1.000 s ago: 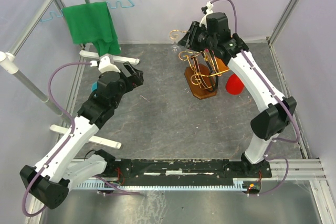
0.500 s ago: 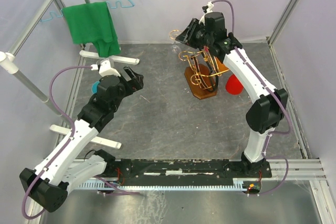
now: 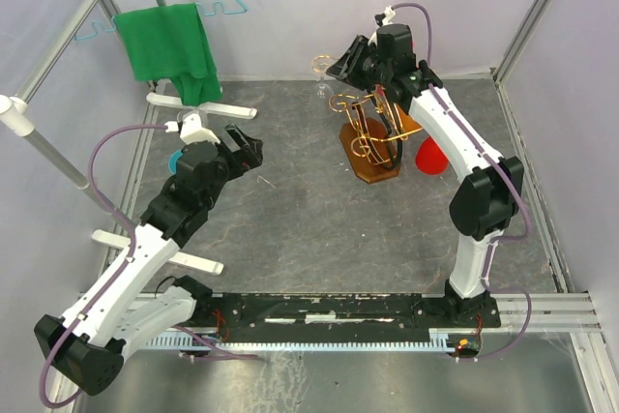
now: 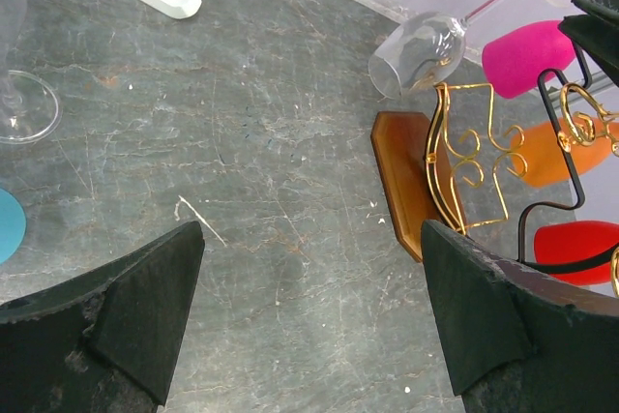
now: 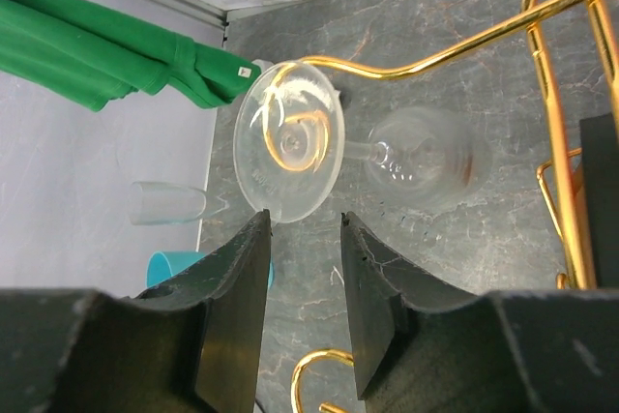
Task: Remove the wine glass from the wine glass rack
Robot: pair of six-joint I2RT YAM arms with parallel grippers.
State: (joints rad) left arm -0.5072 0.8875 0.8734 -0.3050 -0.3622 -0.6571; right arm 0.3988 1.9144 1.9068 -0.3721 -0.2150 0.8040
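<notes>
Fingers [image 5: 232,287] of my right gripper [image 5: 306,224] stand a little apart with nothing between them. Their tips sit just beneath the foot [image 5: 290,147] of the glass [image 5: 375,154], and from this angle I can't be sure whether they touch its rim. My left gripper [image 4: 309,239] is spread wide and empty, hovering high over the table [image 3: 290,239], well apart from the work. Biggest of the task's things is the rack [image 3: 372,137], standing on its wooden base [image 4: 397,176] toward the far right of the table. One gold arm [image 5: 426,55] reaches out from it, and the glass hangs from that arm's scrolled end, with the foot caught in the scroll and the bowl [image 5: 430,157] hanging free below. I judge the glass light, rigid, slick and easily broken, with the stem [image 5: 353,149] its weakest part. A hold on the stem just beside the foot looks best to me. I would close gently, then slide the foot out along the wire toward its open end rather than pull down, since the rack may tip.
</notes>
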